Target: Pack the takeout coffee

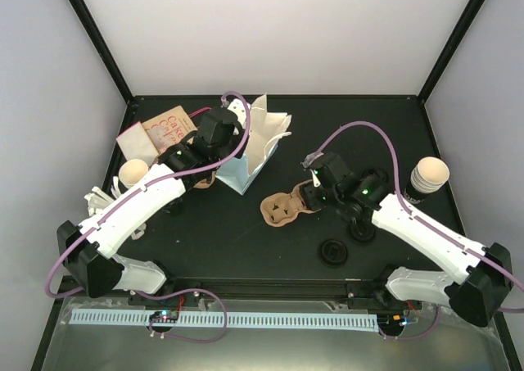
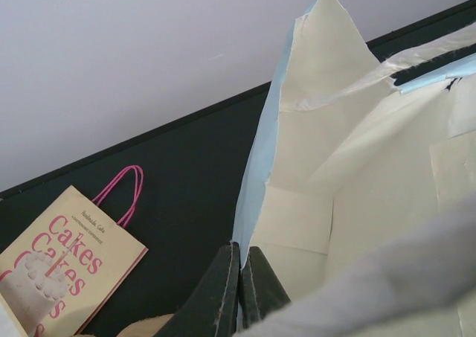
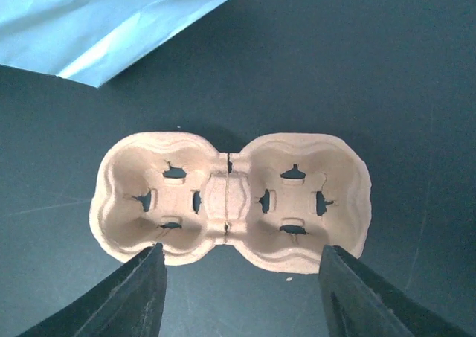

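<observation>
Bare black table [image 1: 246,248] lies open across the lower middle of the top view, and the light blue paper bag with a cream inside [image 1: 254,154] sits upper centre near the back edge, its rim clamped between the closed fingers of the left gripper [image 2: 240,257]. A cream "Cakes" bag with pink handles [image 1: 160,129] lies upper left, a pale cup [image 1: 134,172] at left, a round black lid [image 1: 335,251] lower right of centre, and stacked paper cups [image 1: 429,177] by the right edge. The tan moulded-pulp two-cup carrier [image 3: 227,199] lies flat at centre, wells up, just right of the blue bag, with the right gripper [image 3: 239,251] spread open over its lower edge.
</observation>
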Action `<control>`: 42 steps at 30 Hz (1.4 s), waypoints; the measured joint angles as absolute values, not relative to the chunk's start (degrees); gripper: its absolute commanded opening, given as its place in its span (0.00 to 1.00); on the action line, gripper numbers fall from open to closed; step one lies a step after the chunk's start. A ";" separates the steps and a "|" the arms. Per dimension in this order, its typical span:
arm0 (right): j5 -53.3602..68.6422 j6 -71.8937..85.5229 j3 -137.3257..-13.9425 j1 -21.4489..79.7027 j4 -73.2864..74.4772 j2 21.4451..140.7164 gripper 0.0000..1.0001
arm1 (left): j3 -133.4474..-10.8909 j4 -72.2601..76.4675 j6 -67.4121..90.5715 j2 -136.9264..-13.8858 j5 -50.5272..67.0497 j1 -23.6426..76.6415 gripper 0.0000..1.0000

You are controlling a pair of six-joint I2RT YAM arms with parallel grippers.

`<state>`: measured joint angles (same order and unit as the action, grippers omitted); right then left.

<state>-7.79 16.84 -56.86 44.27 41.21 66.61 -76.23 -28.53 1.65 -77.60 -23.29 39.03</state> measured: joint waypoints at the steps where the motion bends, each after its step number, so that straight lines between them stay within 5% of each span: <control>1: -7.84 16.86 -56.86 44.27 41.39 67.11 0.62 | -76.23 -28.51 1.65 -77.60 -23.29 39.03 0.02; 7: -7.14 17.10 -57.06 44.27 40.29 78.32 0.71 | -76.23 -28.53 1.67 -77.60 -23.11 39.03 0.02; 21: -5.45 17.19 -57.32 44.27 33.32 94.24 0.66 | -76.23 -28.58 1.67 -77.60 -23.11 39.03 0.02; 42: -6.13 17.98 -57.93 44.27 31.75 94.35 0.21 | -76.23 -28.56 1.65 -77.62 -23.14 39.03 0.02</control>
